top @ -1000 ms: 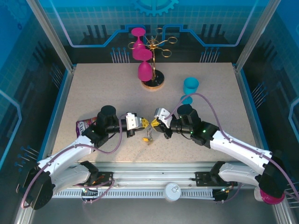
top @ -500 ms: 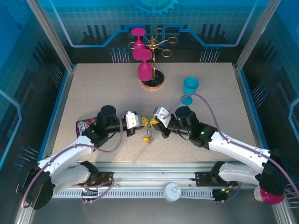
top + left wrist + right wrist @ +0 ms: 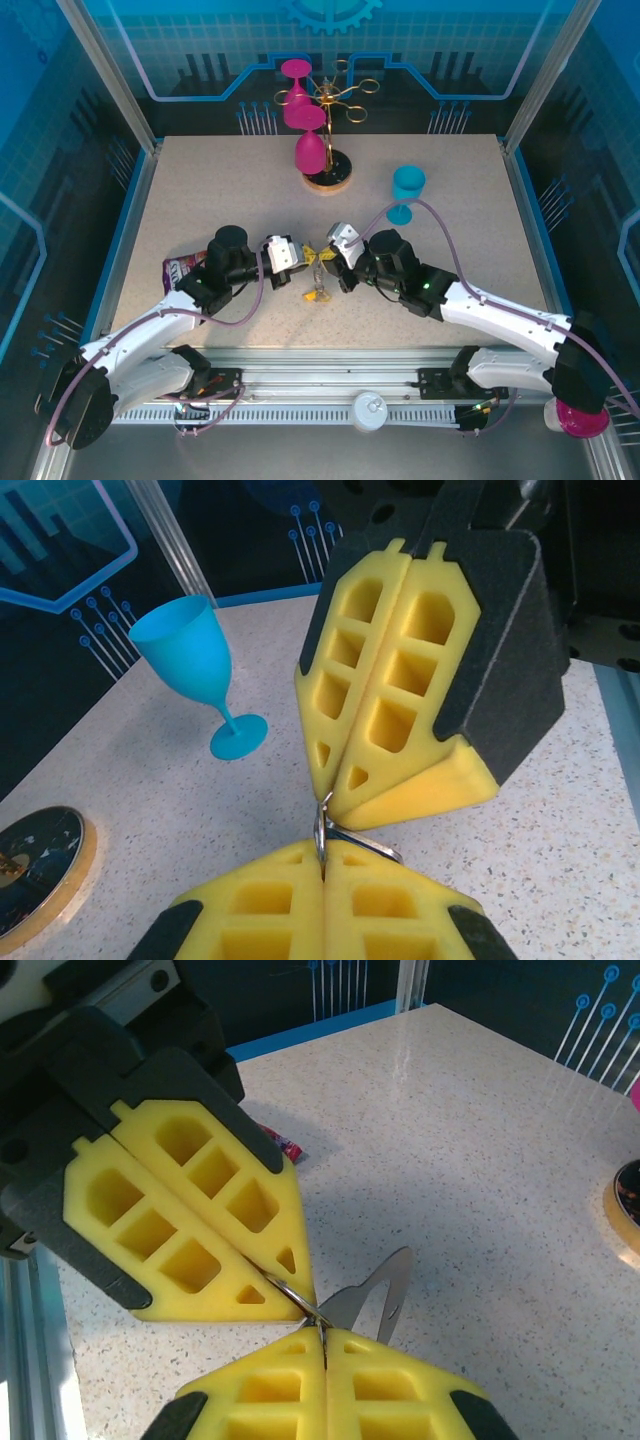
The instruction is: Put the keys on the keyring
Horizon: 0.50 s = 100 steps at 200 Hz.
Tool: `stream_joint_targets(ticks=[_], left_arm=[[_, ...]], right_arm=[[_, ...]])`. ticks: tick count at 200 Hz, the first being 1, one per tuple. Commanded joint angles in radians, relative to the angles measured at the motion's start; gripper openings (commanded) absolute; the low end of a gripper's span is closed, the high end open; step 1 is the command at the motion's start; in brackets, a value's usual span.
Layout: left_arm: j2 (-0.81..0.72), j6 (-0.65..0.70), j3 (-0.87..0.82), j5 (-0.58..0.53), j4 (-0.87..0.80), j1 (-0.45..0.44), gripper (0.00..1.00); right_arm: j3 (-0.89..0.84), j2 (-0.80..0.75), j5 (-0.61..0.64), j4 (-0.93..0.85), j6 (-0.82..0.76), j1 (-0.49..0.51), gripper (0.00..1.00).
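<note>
Meeting tip to tip above the near middle of the desk (image 3: 200, 190), both arms are on the same tiny piece of metal. Left gripper (image 3: 323, 878), seen from its own wrist camera: pads pressed flat together, no gap at the seam, and a thin silver wire loop, the keyring (image 3: 322, 832), runs straight down into that seam. Right gripper (image 3: 322, 1358), same story from its wrist: jaws fully closed, the loop pinched at the seam, and the flat silver blade of a key (image 3: 378, 1295) sticking up just beside it, its head hidden by the pads. So the keyring is up off the surface, bridged between the two closed grippers, whose fingertips are almost touching. Hanging from the keyring, just below that meeting point, is a small yellowish cluster (image 3: 318, 293), probably more keys, though from above it is too small to be sure. Further back and to the right, a blue goblet (image 3: 195, 665) stands upright, well apart from the grippers. At the far edge, pink goblets (image 3: 310, 150) crowd a gold wire rack (image 3: 348, 95) on its round base. A purple packet (image 3: 180, 268) lies flat beside the left arm, partly tucked under it.
</note>
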Motion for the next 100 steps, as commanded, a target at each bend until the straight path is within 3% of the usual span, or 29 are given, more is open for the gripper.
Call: stream_joint_targets(ticks=[1, 100], left_arm=[[-0.035, 0.003, -0.012, 0.040, 0.043, -0.012, 0.00], [-0.066, 0.086, -0.045, -0.025, 0.072, -0.031, 0.00]], right_arm=[[0.033, 0.020, 0.096, 0.058, 0.090, 0.003, 0.00], [0.022, 0.023, 0.101, 0.132, 0.285, 0.002, 0.00]])
